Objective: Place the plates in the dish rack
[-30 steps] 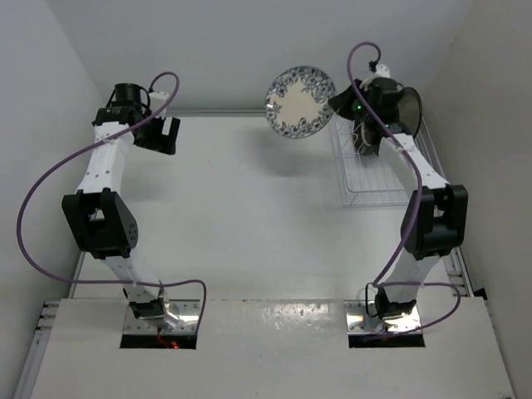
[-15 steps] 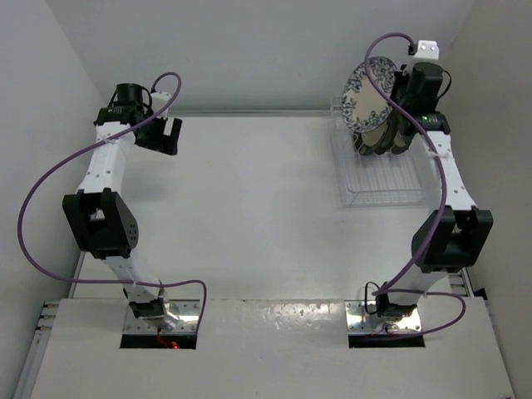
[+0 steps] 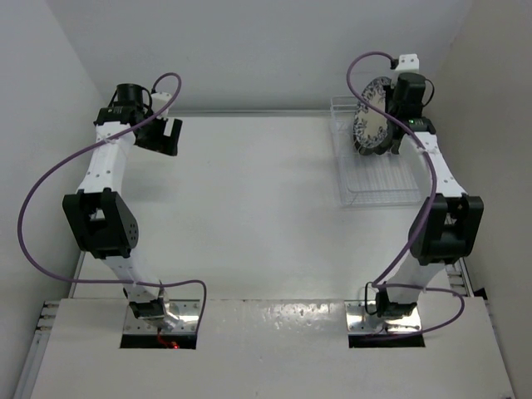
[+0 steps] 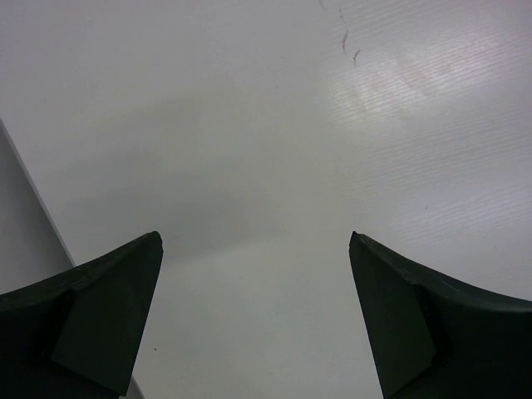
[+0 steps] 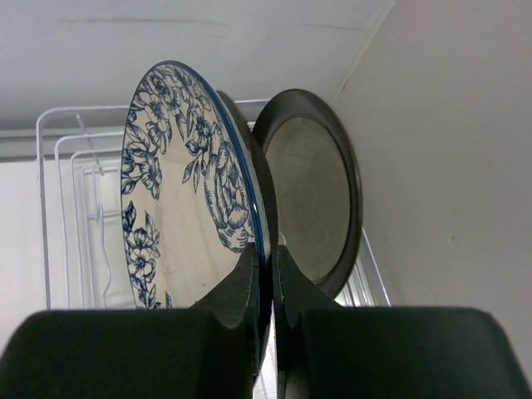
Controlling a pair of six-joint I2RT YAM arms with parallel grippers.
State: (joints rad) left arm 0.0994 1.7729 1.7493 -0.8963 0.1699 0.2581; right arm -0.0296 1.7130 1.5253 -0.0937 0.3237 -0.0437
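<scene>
My right gripper (image 5: 264, 258) is shut on the rim of the white plate with blue flowers (image 5: 179, 199), holding it upright on edge over the far end of the white wire dish rack (image 3: 378, 179). In the top view the floral plate (image 3: 369, 116) stands in front of dark-rimmed plates (image 3: 389, 141) that sit upright in the rack. In the right wrist view one dark brown plate with a cream centre (image 5: 312, 199) stands just behind the floral one. My left gripper (image 4: 253, 249) is open and empty above bare table at the far left (image 3: 166, 133).
The rack (image 5: 58, 191) stands at the far right corner, close to the right wall (image 5: 449, 166) and back wall. The near half of the rack holds no plates. The white table (image 3: 249, 208) spreads between the arms.
My right arm swung the floral plate from left of the rack rightward, turned it on edge and brought it over the rack in front of the dark plates. The left arm has not moved.
</scene>
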